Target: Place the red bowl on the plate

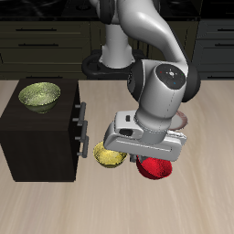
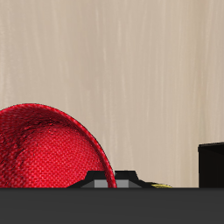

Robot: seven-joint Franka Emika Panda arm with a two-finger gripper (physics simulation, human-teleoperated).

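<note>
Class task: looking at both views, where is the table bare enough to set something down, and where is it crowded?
Bare: the wooden table toward its front edge. Crowded: the gripper hangs over the glossy red bowl and yellow bowl beside the dark cabinet.

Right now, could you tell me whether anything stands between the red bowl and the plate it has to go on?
Nothing visible does. The red bowl sits under the gripper, near the table's front edge. The plate lies farther back, mostly hidden behind the arm, so part of the path cannot be seen. The yellow bowl sits beside the red bowl, away from that path.
</note>
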